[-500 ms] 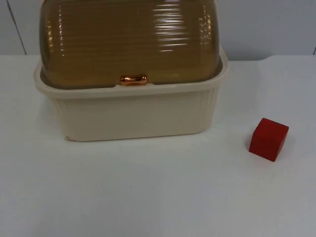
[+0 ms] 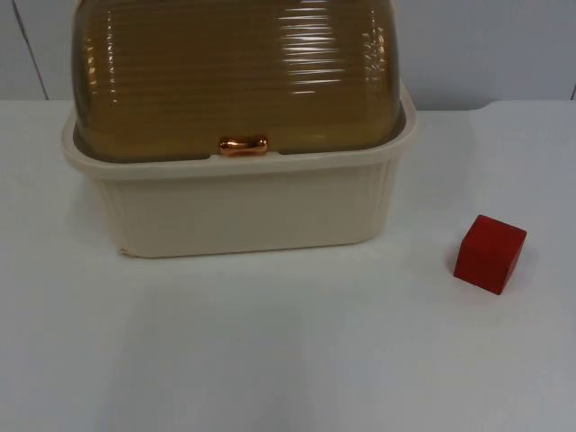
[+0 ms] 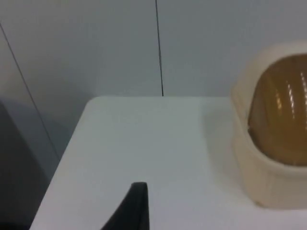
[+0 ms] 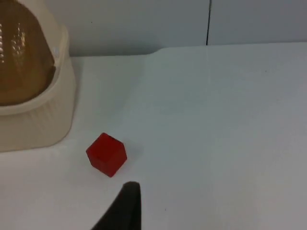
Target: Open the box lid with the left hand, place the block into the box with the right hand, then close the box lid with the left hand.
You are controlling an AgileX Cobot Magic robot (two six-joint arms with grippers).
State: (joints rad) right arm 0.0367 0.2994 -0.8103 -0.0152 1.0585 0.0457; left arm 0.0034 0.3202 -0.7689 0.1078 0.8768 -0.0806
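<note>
A cream ribbed box [image 2: 243,211] stands at the back of the table, left of centre. Its amber see-through domed lid [image 2: 234,72] is down, with a copper handle [image 2: 243,145] at the front rim. A red block [image 2: 489,253] rests on the table to the box's right, apart from it. My left gripper [image 3: 136,206] waits high over the table to the left of the box [image 3: 259,177], well clear of the lid [image 3: 283,115]. My right gripper [image 4: 125,206] hovers well above and back from the block [image 4: 106,154], not touching it, with the box [image 4: 38,124] beyond.
The grey partition wall [image 2: 486,45] rises right behind the box. The white table [image 2: 288,360] stretches bare in front of the box and block. Its left edge [image 3: 62,158] drops off close to my left gripper.
</note>
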